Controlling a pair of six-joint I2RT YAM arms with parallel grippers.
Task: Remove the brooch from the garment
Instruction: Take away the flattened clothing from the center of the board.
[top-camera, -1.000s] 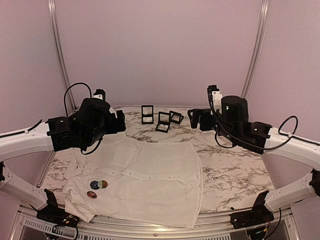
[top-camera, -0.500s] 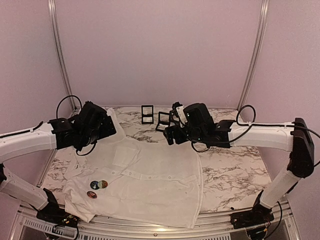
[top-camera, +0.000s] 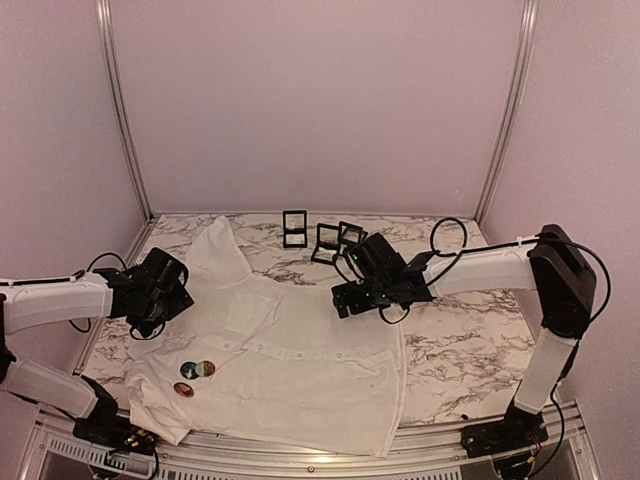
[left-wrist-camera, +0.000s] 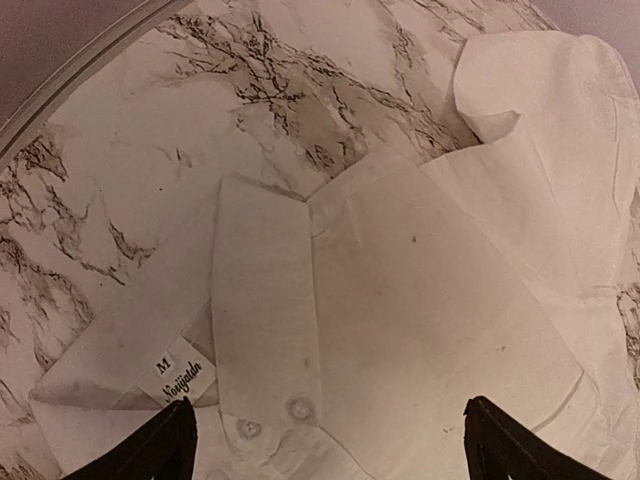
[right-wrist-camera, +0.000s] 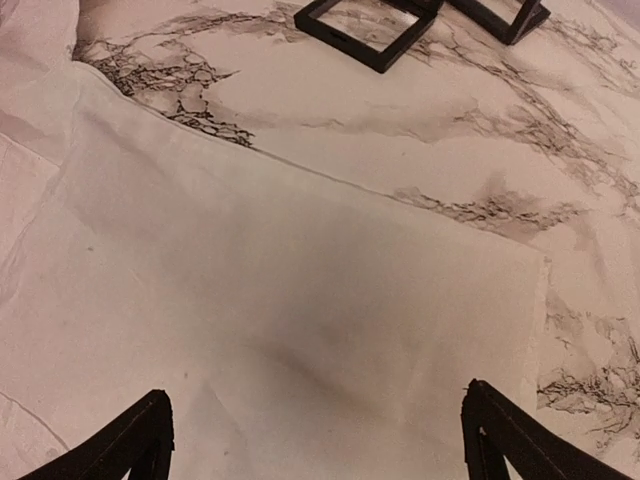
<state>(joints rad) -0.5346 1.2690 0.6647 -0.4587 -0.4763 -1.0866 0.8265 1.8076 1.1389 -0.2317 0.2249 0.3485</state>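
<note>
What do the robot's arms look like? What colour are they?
The left arm and right arm are white tubes with chunky black joints. Thin black cables loop out by the wrists. The left tool and right tool are black, each with two pointed fingers. I see no writing on them.

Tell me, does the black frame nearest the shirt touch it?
Apart. In the right wrist view the frame lies on bare marble, and a wide strip of it separates the frame from the shirt.
</note>
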